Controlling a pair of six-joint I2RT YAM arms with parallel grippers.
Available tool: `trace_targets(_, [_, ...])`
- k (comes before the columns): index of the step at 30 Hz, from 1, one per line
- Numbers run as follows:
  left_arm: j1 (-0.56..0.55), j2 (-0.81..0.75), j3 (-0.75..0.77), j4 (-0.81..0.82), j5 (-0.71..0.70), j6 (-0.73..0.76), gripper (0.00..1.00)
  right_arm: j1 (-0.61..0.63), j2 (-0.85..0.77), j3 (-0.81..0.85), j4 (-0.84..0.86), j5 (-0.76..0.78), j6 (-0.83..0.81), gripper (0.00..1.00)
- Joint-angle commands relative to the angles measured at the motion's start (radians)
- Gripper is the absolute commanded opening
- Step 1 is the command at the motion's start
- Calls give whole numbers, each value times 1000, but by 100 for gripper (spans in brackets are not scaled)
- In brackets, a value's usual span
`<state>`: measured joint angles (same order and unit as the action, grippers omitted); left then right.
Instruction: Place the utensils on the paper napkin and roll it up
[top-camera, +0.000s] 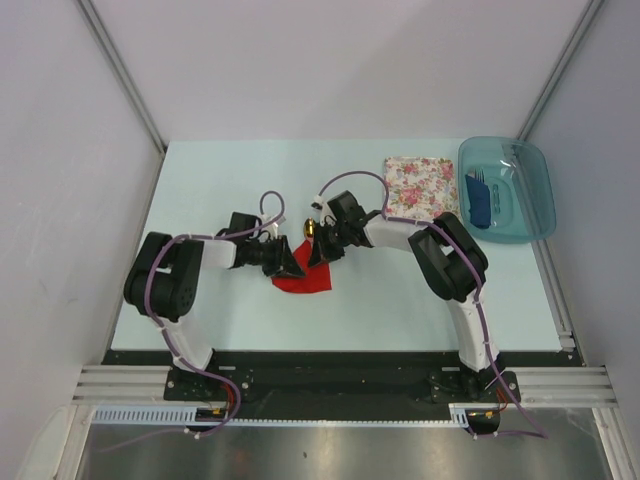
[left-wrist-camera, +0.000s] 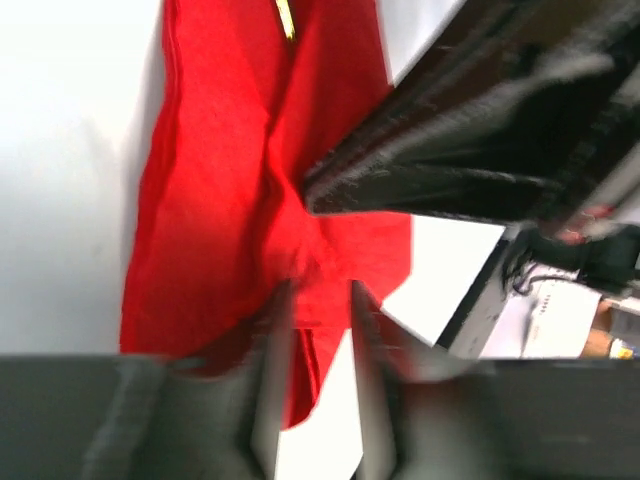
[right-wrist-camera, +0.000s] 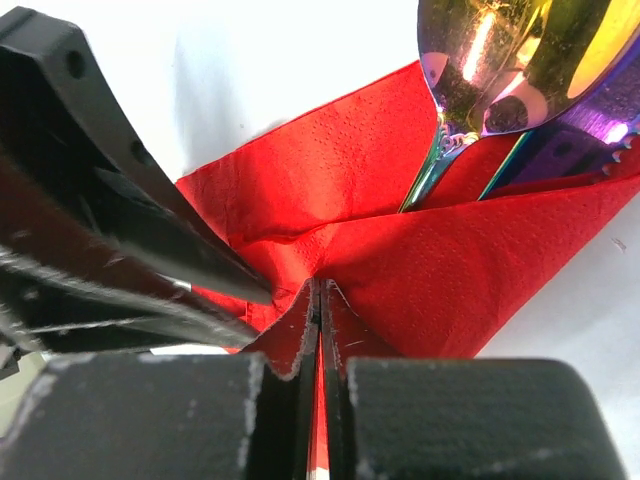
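Left claw: slightly spread. A fold of the paper napkin runs into the gap and doesn't look clamped.

The napkin sits mid-counter between the two claws, bunched and creased, not flat.

The utensils are on it. Handles are tucked under a fold, with the shiny gold spoon head and a serrated, purple-tinted piece poking out (can't count the pieces).

Right claw: pressed together, pinching a ridge of the napkin just beside the left claw.

My read on progress: placing is done and rolling is partway. One fold is over the handles, corners are splayed, and there's no tight roll yet. Left to do: finish the wrap.

Far right, a floral napkin and a teal bin holding something blue sit well apart and look uninvolved.
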<state>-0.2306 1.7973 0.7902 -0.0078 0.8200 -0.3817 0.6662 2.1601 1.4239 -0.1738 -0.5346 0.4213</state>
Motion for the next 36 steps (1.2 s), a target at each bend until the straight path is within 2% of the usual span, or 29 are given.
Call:
trace_targets(1, [34,-142,-89,170,91,-37,40,-2,64,-39,-26,75,-33,0])
trace_targets(3, [25,-173,-114,235,119,-63,44,-4,61,-52,-18,64,-21,0])
trace_targets(5, [13,-187,-137,278,140,-95,44,-2,60,-62,-3,53,-18,0])
trace_targets(12, [-46,-93,-171,384,123,-161,36,-10,72,-60,22,7,5,0])
trace_targets(16, [-42,-9,-144,361,104,-140,31,-8,61,-49,25,-1,10,0])
trace_targets(18, [-42,37,-126,335,70,-120,25,-8,58,-45,26,-10,16,0])
trace_targets(21, [-39,85,-102,209,10,-59,14,-10,26,-34,26,-25,17,0])
trace_targets(23, [-30,100,-98,178,-8,-46,5,-7,-24,-22,26,-7,-5,3])
trace_targets(25, [-26,106,-92,147,-33,-26,0,-1,-57,-8,10,27,-29,7])
trace_targets(31, [-24,109,-83,144,-33,-37,0,16,-121,35,-59,113,-69,8])
trace_targets(36, [-26,103,-91,158,-41,-42,0,26,-120,33,-66,98,-59,7])
